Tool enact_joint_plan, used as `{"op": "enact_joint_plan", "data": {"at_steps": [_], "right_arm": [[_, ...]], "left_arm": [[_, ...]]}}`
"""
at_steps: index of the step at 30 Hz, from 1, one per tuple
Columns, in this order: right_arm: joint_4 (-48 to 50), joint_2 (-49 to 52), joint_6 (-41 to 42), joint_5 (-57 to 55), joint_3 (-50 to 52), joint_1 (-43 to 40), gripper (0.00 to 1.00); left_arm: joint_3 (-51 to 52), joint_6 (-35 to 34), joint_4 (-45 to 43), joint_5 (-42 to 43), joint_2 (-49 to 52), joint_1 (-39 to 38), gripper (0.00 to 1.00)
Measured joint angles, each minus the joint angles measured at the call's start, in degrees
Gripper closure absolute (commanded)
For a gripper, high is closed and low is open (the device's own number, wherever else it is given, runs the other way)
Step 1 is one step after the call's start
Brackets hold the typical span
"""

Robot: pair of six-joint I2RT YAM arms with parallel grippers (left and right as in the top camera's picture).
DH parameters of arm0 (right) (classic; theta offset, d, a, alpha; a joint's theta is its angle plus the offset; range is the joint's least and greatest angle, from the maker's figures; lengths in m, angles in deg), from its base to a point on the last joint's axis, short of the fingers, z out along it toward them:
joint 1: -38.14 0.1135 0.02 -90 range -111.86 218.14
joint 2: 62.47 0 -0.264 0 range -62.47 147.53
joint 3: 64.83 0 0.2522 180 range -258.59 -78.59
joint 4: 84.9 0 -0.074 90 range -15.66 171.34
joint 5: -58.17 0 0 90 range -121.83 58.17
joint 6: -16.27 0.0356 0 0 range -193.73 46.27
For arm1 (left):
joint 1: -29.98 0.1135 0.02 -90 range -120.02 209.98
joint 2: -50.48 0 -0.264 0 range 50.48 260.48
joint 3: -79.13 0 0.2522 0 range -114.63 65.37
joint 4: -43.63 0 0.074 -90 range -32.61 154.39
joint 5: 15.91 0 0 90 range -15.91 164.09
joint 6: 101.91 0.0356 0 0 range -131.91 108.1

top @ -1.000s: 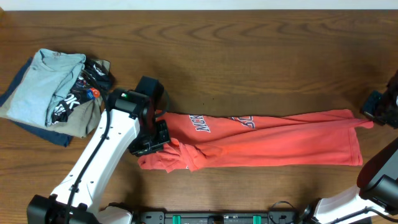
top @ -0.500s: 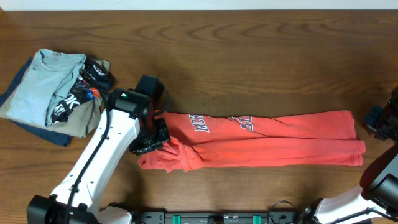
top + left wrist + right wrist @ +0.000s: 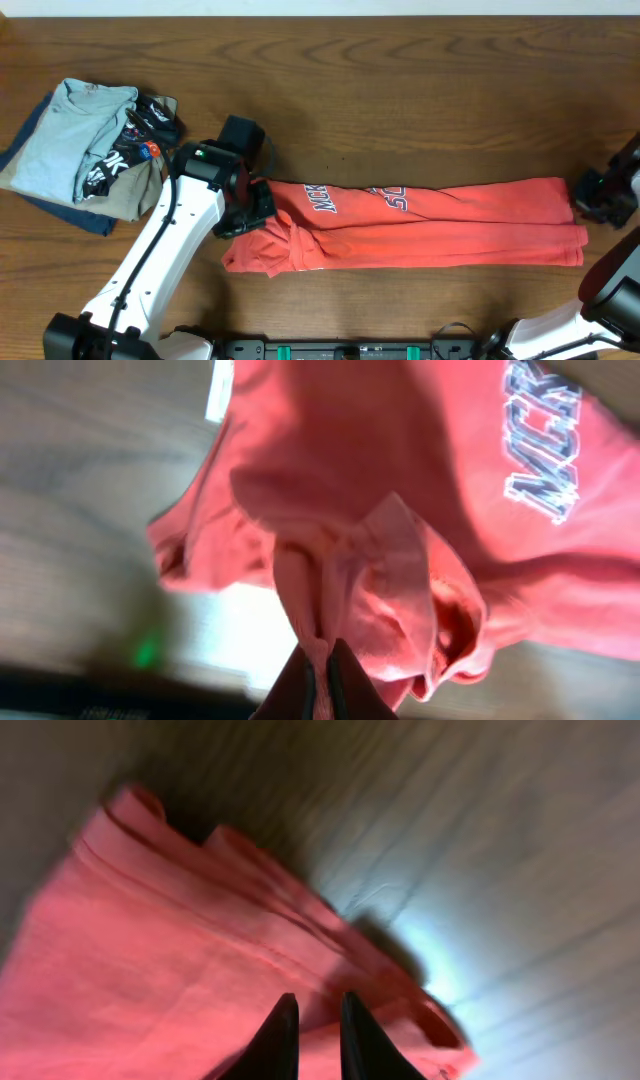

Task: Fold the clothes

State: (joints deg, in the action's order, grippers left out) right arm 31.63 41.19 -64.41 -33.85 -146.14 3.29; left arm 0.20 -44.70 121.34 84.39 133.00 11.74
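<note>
The clothes, a coral-red T-shirt [image 3: 440,238], lie folded lengthwise in a long strip across the table, white-and-grey lettering [image 3: 362,200] facing up near the left end. My left gripper [image 3: 250,206] is at that left end, shut on a bunched fold of the red fabric [image 3: 380,575]; in the left wrist view its tips [image 3: 322,652] pinch the cloth. My right gripper [image 3: 588,194] hovers just past the shirt's right end. Its fingers [image 3: 318,1002] stand slightly apart over the hem [image 3: 150,940] with nothing between them.
A pile of other folded clothes sits at the far left: a light blue-grey shirt [image 3: 75,140] on top and a black garment with white print [image 3: 140,128] beside it. The brown wooden table [image 3: 400,90] stretches behind the shirt.
My right gripper let go of the shirt's right hem, which dropped flat, then drifted back toward it. My left gripper shifted slightly up-right, still pinching the fold.
</note>
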Motion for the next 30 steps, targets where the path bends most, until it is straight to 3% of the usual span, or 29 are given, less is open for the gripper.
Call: {"op": "enact_joint_plan", "data": {"at_steps": [8,12,15,19,23,30], "right_arm": [[4.4,0.0,0.0,1.5,5.9,0.1,0.83],[4.6,0.0,0.0,1.9,5.9,0.1,0.83],[4.6,0.0,0.0,2.2,5.9,0.1,0.82],[4.6,0.0,0.0,2.3,5.9,0.1,0.82],[4.6,0.0,0.0,2.3,5.9,0.1,0.82],[5.5,0.0,-1.1,3.0,5.9,0.0,0.77]], "left_arm": [[3.8,-0.3,-6.9,-1.9,0.4,0.0,0.93],[4.1,-0.1,-7.4,-4.9,1.7,0.0,0.58],[4.1,-0.4,-8.6,-8.5,2.0,0.0,0.49],[4.1,-0.4,-10.6,-11.4,2.0,1.1,0.5],[3.6,-0.5,-10.4,-9.8,2.0,3.4,0.62],[2.8,0.7,-9.8,-4.8,2.0,3.5,0.61]]}}
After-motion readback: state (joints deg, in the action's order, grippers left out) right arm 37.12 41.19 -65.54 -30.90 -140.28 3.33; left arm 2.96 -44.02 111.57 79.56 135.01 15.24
